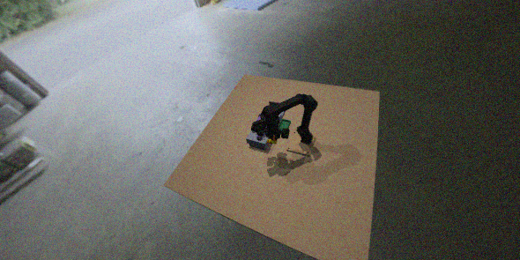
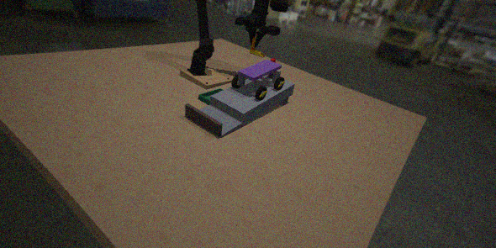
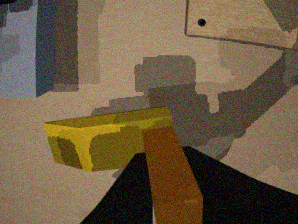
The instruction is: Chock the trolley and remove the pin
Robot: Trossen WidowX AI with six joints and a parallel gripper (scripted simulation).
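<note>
My gripper (image 2: pixel 255 42) (image 3: pixel 163 159) is shut on the orange handle of the yellow chock (image 2: pixel 257 53) (image 3: pixel 86 145) (image 1: pixel 271 141). It holds the chock in the air, behind the uphill end of the ramp in the exterior view. The trolley (image 2: pixel 260 70), with a purple deck and black wheels with yellow hubs, stands on the upper part of the grey ramp (image 2: pixel 266 110) (image 1: pixel 256 144) (image 3: pixel 19 70). The red pin head (image 2: pixel 273 60) shows at the trolley's uphill end. The green tray (image 2: pixel 204 97) (image 1: pixel 285 123) lies beside the ramp, partly hidden behind it in the exterior view.
The arm's wooden base plate (image 2: pixel 210 81) (image 3: pixel 235 22) is behind the tray in the exterior view. An upright end board (image 2: pixel 203 120) closes the ramp's low end. The arm hides most of the trolley in the top view.
</note>
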